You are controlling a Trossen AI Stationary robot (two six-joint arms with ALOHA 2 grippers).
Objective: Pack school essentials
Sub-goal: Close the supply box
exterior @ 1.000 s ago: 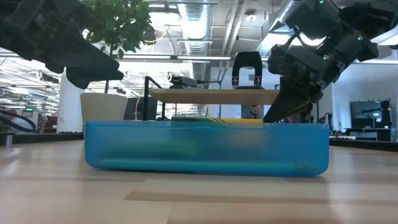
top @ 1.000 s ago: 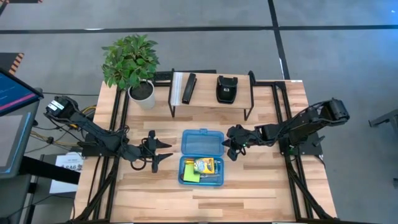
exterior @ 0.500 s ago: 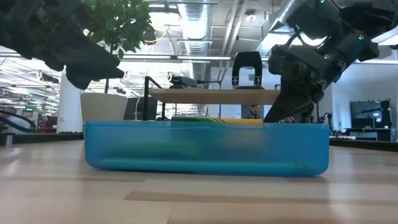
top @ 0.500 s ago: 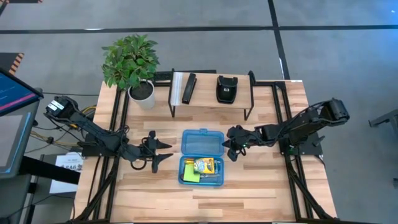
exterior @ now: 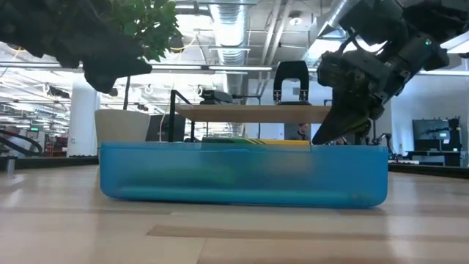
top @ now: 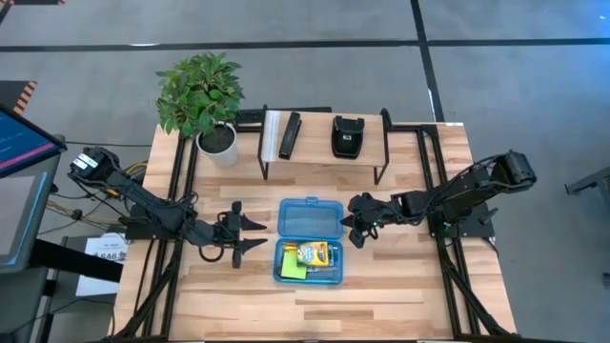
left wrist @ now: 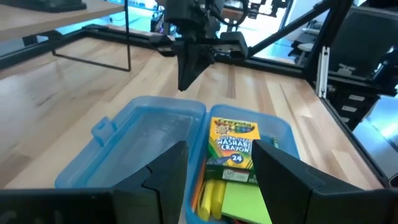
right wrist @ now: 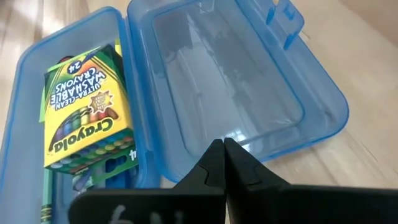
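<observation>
The translucent blue case (top: 310,240) lies open at the table's middle, its lid (right wrist: 230,81) flat on the far side. In its base sit the yellow-green crayon box (left wrist: 233,146) (right wrist: 87,106), the lime-green sticky-note pad (left wrist: 239,202) and pencils (left wrist: 208,199). Scissors and eraser do not show. My left gripper (top: 257,233) (left wrist: 217,180) is open, left of the case and facing it. My right gripper (top: 351,229) (right wrist: 222,155) is shut, with its tips at the lid's right edge. My right gripper comes slanting down from the table's right, its shut tips over the lid's right rim (right wrist: 249,140). I cannot tell whether they touch it. The lid lies flat on the table.
A black wire shelf (top: 324,143) at the far side carries two black stapler-like objects (top: 289,135) (top: 347,135). A potted plant (top: 205,95) stands at the far left. Bare wood lies near of the case (top: 315,305).
My left gripper has risen a little beside the case. The case and its contents have stayed put.
</observation>
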